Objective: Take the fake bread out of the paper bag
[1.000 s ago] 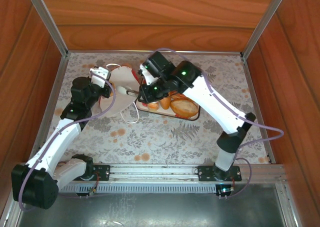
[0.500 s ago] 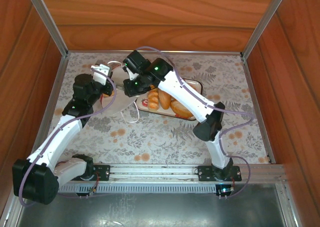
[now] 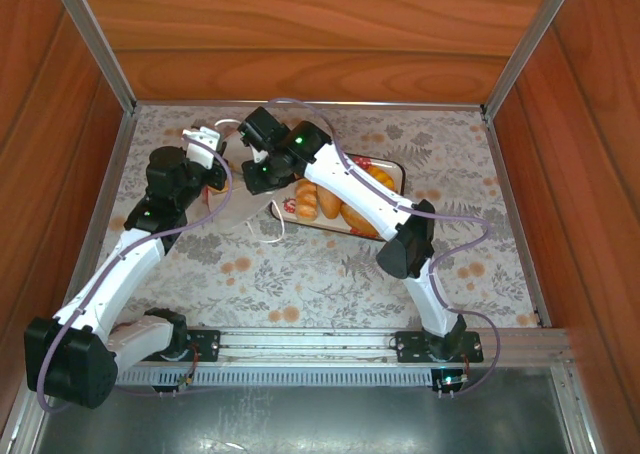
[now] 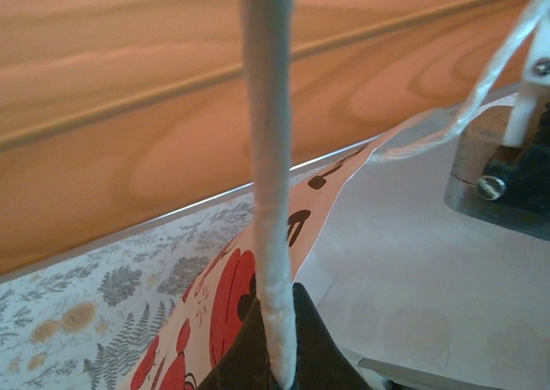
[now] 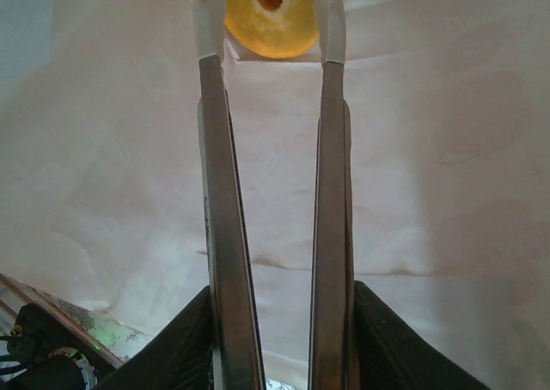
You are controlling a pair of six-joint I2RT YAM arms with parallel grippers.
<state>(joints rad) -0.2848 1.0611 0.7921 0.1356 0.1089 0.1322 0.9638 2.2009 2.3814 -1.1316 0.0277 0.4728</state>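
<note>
- Two arms, each ending in one gripper — the left gripper point(image 4: 277, 356) and the right gripper point(image 5: 268, 16).
- One paper bag point(image 3: 238, 202), its white walls all round the right gripper's fingers.
- One round yellow bun point(image 5: 271, 8) with a hole, at the right gripper's fingertips.
- One tray point(image 3: 288, 210), just to the right of the right gripper.
- At least four pastries point(image 3: 324, 203) on that tray — the right arm covers part of it.

White arms point(image 3: 118, 274), black joints point(image 3: 405, 254) — green lights point(image 3: 297, 140), lilac cables point(image 3: 530, 257).
</note>
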